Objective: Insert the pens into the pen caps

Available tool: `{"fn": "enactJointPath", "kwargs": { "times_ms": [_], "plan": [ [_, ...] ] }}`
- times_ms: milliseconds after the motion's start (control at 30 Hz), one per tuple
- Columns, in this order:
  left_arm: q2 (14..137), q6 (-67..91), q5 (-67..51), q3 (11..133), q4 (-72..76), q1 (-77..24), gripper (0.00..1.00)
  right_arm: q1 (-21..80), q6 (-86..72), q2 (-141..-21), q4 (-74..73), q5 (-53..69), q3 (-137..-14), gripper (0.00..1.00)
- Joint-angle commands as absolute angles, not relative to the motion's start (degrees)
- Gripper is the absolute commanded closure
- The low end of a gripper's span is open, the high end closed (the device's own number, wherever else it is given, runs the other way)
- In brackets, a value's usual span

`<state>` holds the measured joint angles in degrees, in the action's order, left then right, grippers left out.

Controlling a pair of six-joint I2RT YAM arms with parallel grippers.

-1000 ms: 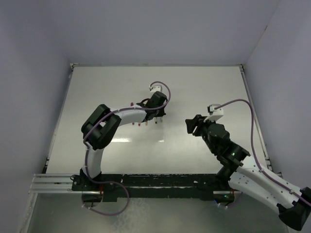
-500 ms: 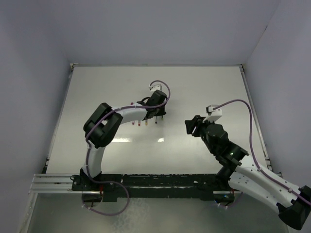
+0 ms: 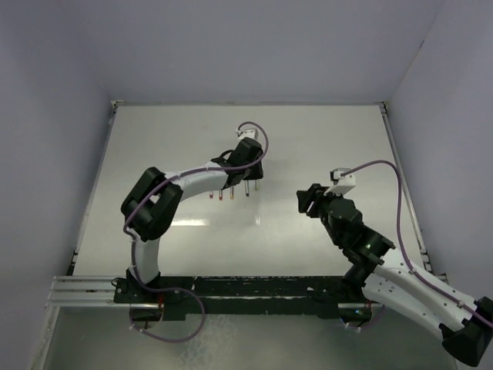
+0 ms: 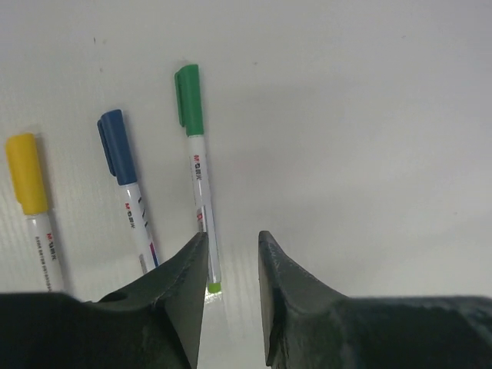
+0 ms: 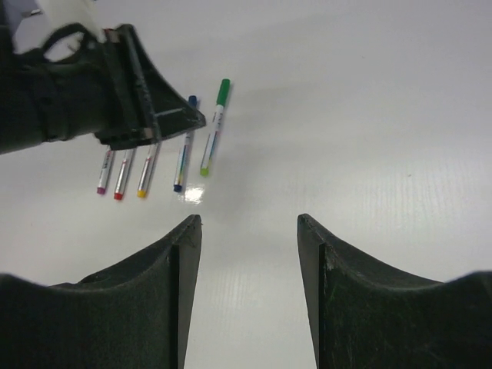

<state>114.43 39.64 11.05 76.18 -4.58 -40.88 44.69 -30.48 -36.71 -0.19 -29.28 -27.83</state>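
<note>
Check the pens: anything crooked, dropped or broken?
Nothing stands out. Five pens lie side by side in a row on the table; the green pen, blue pen and yellow pen have caps seated. The left gripper and right gripper are open, empty.

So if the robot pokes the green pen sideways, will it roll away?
Probably: the green pen looks round and thin, lying flat on the smooth table, so a sideways poke could roll it. The clip on its cap might stop it soon. It looks stiff and likely light.
</note>
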Motion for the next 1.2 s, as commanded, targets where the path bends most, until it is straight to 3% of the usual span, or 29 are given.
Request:
{"fn": "enactJointPath", "kwargs": {
  "times_ms": [0,67,167,200,233,267,567,733,1167],
  "plan": [
    [102.37,35.35,11.59,74.29,-2.37,-40.53,0.64,44.72,-30.75,-34.33,-1.33,-38.02,-27.5,0.45],
    [97.85,33.83,13.27,70.55,-1.12,-40.48,0.59,44.48,-30.42,-33.27,-3.67,-41.55,-27.7,0.44],
    [90.71,32.07,15.72,63.96,0.34,-39.92,0.42,43.43,-30.06,-31.04,-7.45,-46.39,-28.11,0.44],
    [88.4,31.85,16.42,61.74,-0.22,-39.36,0.33,42.99,-29.94,-30.29,-8.61,-47.7,-28.2,0.44],
    [86.05,31.93,17.08,60.37,-1.62,-38.56,0.11,42.51,-29.78,-29.18,-9.6,-49.13,-28.2,0.44],
    [83.9,32.3,18.27,59.25,-3.14,-37.69,0.01,42.13,-29.6,-28.16,-10.37,-50.42,-28.09,0.44],
    [63.43,32.88,32.41,50.93,-17.62,-33.32,0.01,40.73,-39.62,-17.5,-24.04,-63.92,-28.78,0.43],
    [56.11,37.15,37.09,49.86,-24.37,-33.31,0.01,40.69,-42.32,-11.01,-27.25,-64.69,-27.59,0.42],
    [49.96,49.14,48.7,49.97,-39.86,-33.28,0.01,40.7,-42.48,-18.45,-27.58,-64.05,-29.81,0.42]
  ]
}}
